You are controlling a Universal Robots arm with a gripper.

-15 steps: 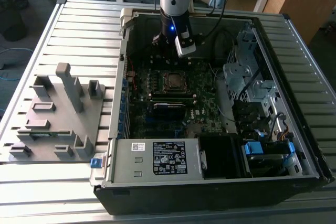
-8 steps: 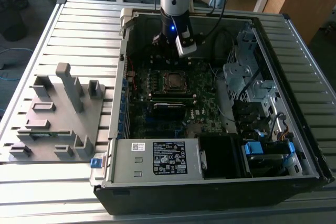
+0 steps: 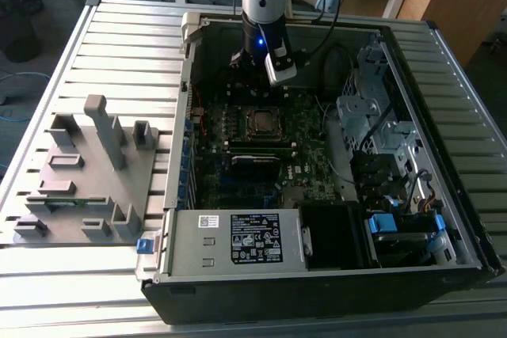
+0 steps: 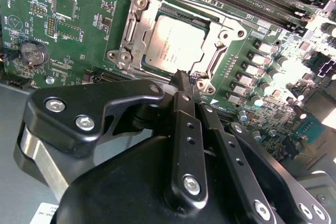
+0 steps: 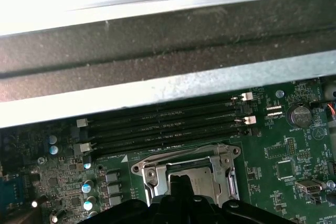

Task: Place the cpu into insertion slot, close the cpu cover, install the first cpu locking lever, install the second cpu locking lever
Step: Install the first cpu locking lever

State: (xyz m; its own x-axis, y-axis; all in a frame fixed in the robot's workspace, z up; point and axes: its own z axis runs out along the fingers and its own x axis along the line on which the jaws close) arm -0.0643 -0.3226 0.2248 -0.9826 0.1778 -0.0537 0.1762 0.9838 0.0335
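The cpu lies flat in the insertion slot, grey-brown top up. The silver cpu cover lies down around it as a frame. A thin lever rod runs along one side of the socket. My gripper is shut, with nothing seen between its black fingers. Its tip is at the socket's edge, just beside the cpu. In the first wrist view the gripper reaches over the cpu and cover. In the exterior view the arm hangs above the socket inside the open computer case.
Long black memory slots lie beside the socket, next to the case wall. A coin battery sits on the board. A grey fixture block stands on the exterior view's left, a power supply in front, drive bays on the right.
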